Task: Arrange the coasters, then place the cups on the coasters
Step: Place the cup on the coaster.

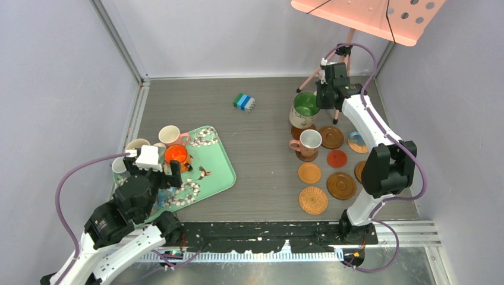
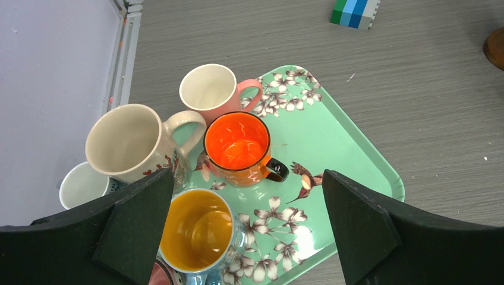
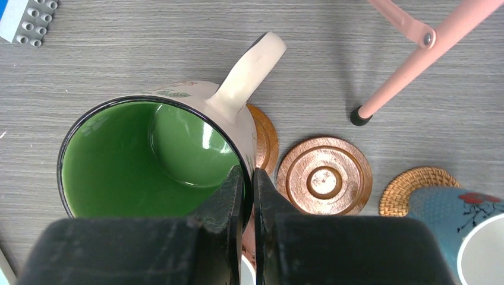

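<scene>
A: Nearest the arms' edge, what's there?

B: On the near-left part of the tabletop (image 1: 261,142), the left pincer (image 2: 246,222) hangs with jaws spread wide, holding nothing, over the mint-green tray (image 1: 217,172). Below it stand a yellow-inside cup (image 2: 196,228) and an orange-inside cup (image 2: 238,145), with a cream cup (image 2: 125,139) at the tray's left edge and a pink cup (image 2: 211,89) at its far corner. A white cup (image 2: 83,184) sits just left of the cream one.

A: And on the right side?

B: Near the front edge lies a wicker coaster (image 1: 312,200), with a dark wood coaster (image 1: 341,185) beside it. Farther back sit a tan coaster (image 1: 309,173) and a red-orange coaster (image 1: 336,158). Beyond those, a salmon-pink cup (image 1: 309,142) stands on a coaster.

A: The right pincer?

B: The right pincer (image 3: 248,196) is clamped on the rim of the green-inside cup (image 3: 148,157), 1 finger inside and 1 outside. That cup stands toward the far-right, over a brown coaster (image 3: 264,139). A toy block (image 1: 244,102) lies near the far edge.
</scene>
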You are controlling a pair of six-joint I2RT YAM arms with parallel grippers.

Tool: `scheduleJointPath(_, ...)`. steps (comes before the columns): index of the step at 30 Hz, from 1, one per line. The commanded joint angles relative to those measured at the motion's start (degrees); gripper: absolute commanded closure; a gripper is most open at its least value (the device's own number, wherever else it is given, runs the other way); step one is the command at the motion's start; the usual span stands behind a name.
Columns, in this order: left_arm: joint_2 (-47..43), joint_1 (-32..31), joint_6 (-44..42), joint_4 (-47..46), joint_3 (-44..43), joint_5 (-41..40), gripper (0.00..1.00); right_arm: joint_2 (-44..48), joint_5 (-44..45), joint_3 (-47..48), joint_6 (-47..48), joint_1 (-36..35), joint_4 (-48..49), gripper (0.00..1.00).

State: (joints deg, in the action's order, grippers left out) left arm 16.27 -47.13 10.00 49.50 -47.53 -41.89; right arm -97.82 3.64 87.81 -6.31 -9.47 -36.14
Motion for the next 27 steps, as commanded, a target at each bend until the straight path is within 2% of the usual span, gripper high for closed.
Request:
scheduleJointPath(1,-0.2,0.2,-0.4,-2.7,-0.2,0.7,0.01,1.4,-5.6,0.8,1.0,1.4,10.4,0.95)
scheduleJointPath(14,-0.7,0.2,-0.6,-2.9,-0.1,1.6,0.01,-1.1,-19.5,-2.2,9.7,6.0,13.1,0.95)
scheduleJointPath(27,-0.7,0.2,-0.6,-3.0,-0.1,1.6,0.01,-2.0,-15.1,-1.5,13.3,6.1,7.9,0.94)
